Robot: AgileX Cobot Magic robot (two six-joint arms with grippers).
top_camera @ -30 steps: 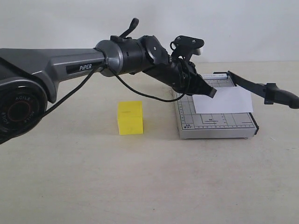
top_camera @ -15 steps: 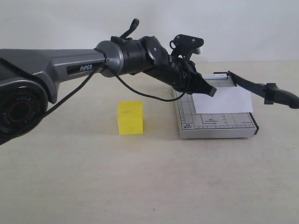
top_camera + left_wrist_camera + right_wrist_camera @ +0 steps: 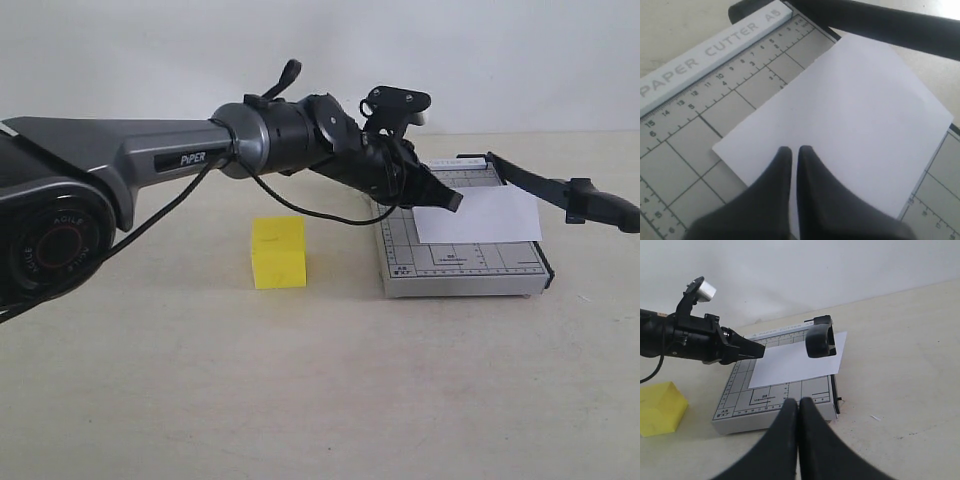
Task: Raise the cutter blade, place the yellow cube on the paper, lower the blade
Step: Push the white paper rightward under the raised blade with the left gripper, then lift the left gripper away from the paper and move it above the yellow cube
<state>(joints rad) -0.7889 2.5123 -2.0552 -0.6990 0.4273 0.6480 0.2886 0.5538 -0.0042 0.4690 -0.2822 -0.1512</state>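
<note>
Left arm's forearm shifted slightly; left gripper [image 3: 452, 199] tip barely moved, fingers pinched together, empty, over the paper [image 3: 478, 215] on the cutter base [image 3: 450, 265]. Cutter blade [image 3: 560, 188] up. Yellow cube [image 3: 278, 252] on table [image 3: 300, 380], left of base. Right gripper [image 3: 795, 402] closed, empty.

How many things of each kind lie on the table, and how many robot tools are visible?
Yellow cube: 1
White paper: 1
Paper cutter, with its cutter blade: 1
Robot tools: 2 (left tool, right tool)
Total: 5
</note>
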